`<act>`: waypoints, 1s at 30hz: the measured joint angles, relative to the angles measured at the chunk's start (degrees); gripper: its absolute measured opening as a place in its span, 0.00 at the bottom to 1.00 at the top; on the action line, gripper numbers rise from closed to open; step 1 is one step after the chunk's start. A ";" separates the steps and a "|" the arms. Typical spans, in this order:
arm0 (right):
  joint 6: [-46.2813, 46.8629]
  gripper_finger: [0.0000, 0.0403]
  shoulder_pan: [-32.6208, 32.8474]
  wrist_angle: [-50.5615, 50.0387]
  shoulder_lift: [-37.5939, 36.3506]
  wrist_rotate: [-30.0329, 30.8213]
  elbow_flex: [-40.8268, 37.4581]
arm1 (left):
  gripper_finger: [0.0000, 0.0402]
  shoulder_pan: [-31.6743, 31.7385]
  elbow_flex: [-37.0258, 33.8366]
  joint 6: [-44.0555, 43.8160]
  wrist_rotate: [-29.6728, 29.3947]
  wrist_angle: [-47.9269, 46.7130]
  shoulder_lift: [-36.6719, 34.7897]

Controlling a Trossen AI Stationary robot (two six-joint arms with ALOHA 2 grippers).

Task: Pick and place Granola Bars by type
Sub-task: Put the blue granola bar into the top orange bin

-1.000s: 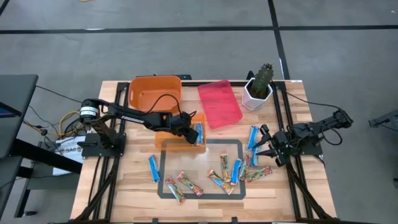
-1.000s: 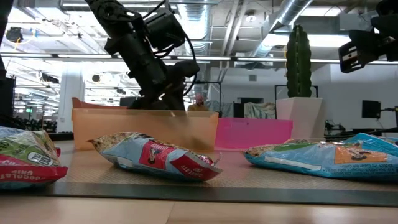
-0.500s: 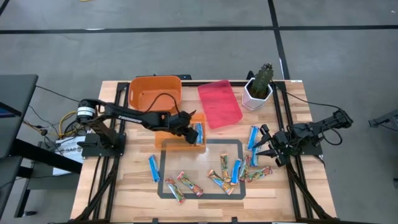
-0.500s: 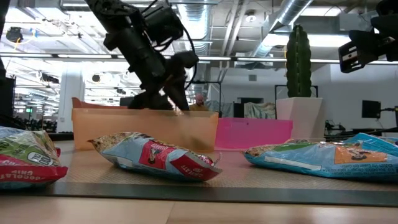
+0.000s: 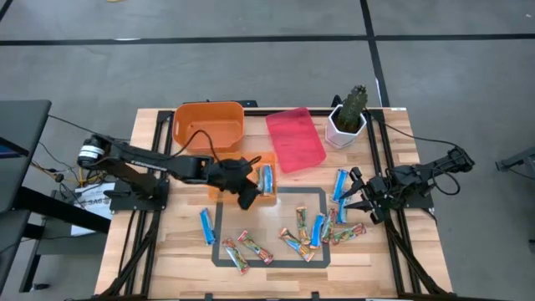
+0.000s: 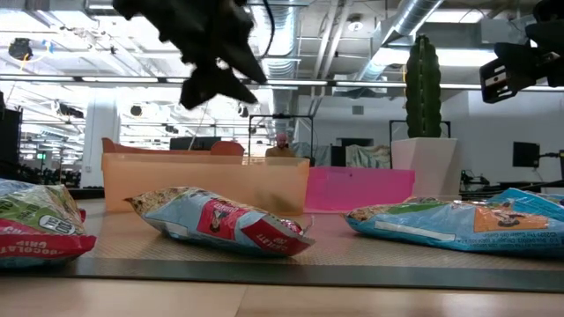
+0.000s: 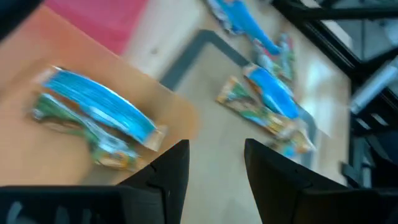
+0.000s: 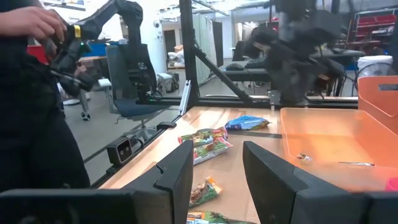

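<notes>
Since a second ago your left gripper (image 5: 247,198) has lifted and pulled back from the shallow orange tray (image 5: 219,190); it now sits over the tray's lower edge, just left of centre in the high view, and in the low view it hangs higher, near the top of the frame (image 6: 216,75). Its fingers (image 7: 171,171) stand apart with nothing between them.

You can see a blue granola bar (image 5: 267,177) lying in the right end of that tray, its long axis running up and down the high view. In the left wrist view the same bar (image 7: 99,112) lies on the orange floor over a multicoloured wrapper, slanting across the frame.

Your right gripper (image 5: 357,199) waits at the right side of the table, fingers (image 8: 177,180) parted and holding nothing.

You have the remaining bars spread around the taped rectangle (image 5: 316,191). One blue bar (image 5: 206,226) lies just left of it, nearly upright in the high view. Two multicoloured bars (image 5: 247,249) lie at its lower left, slanting diagonally. Several more multicoloured bars (image 5: 294,243) and a blue one (image 5: 318,229) sit at the lower right, and two blue bars (image 5: 340,186) lie near your right gripper, long axes close to vertical.

Farther up the frame you have the deep orange bin (image 5: 209,125), the pink tray (image 5: 295,140) and a potted cactus (image 5: 349,115).
</notes>
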 joint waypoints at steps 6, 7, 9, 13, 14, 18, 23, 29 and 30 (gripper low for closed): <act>-0.01 0.33 -0.02 0.01 0.00 0.00 -0.01 | 0.37 -6.69 0.00 -0.48 -0.03 -0.23 -3.01; -0.01 0.33 0.00 0.01 0.00 0.00 -0.02 | 0.37 -7.82 0.00 -0.96 -0.03 -0.12 -3.27; 0.00 0.33 -0.02 0.00 0.00 0.00 0.00 | 0.37 -9.93 0.00 -2.11 -0.13 -0.05 -3.55; 0.00 0.33 0.00 0.00 0.00 -0.02 0.00 | 0.37 -13.45 0.00 -4.28 -0.62 0.09 -3.53; -0.02 0.33 -0.02 0.01 0.00 -0.01 0.00 | 0.37 -14.13 0.00 -4.81 -1.02 0.05 -3.53; 0.00 0.33 -0.01 0.02 0.00 -0.01 0.00 | 0.37 -15.95 0.00 -8.29 -2.50 -0.96 -3.49; 0.00 0.33 0.00 0.00 0.00 0.00 0.00 | 0.37 -17.30 0.00 -18.07 -2.60 -3.51 -3.48; -0.01 0.33 0.00 0.02 0.00 0.00 0.00 | 0.37 -20.69 0.00 -34.44 -2.52 -11.08 -3.48; -0.01 0.33 -0.01 0.02 0.00 0.00 0.00 | 0.37 -21.41 0.00 -37.05 -2.52 -13.00 -3.48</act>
